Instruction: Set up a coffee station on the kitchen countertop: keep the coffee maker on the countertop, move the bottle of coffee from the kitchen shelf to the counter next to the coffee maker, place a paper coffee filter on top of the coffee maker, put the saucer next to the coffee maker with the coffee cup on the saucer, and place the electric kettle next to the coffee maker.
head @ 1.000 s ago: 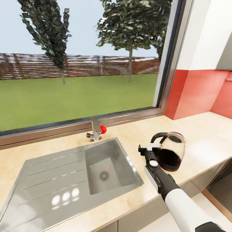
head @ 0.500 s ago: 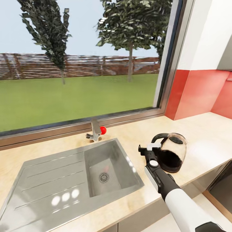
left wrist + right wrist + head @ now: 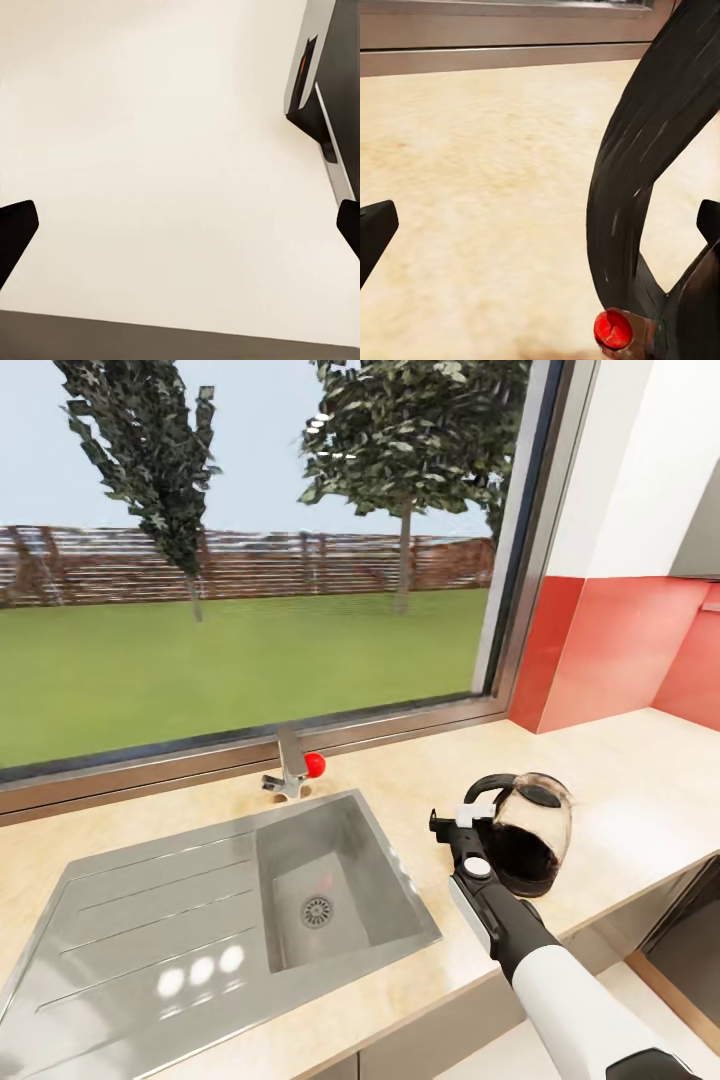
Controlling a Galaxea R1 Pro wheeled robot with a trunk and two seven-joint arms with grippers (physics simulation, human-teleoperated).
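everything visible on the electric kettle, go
The electric kettle is rounded clear glass with a black base, black lid and black loop handle. It sits on the countertop to the right of the sink, seemingly leaning slightly right. The right hand is at its handle, fingers spread wide in the right wrist view; contact is unclear.

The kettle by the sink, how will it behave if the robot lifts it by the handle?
The kettle is rounded glass, so probably fragile. The loop handle sits to one side, so it may swing or tilt when lifted. The right gripper looks open around the handle; the smooth handle might slip.
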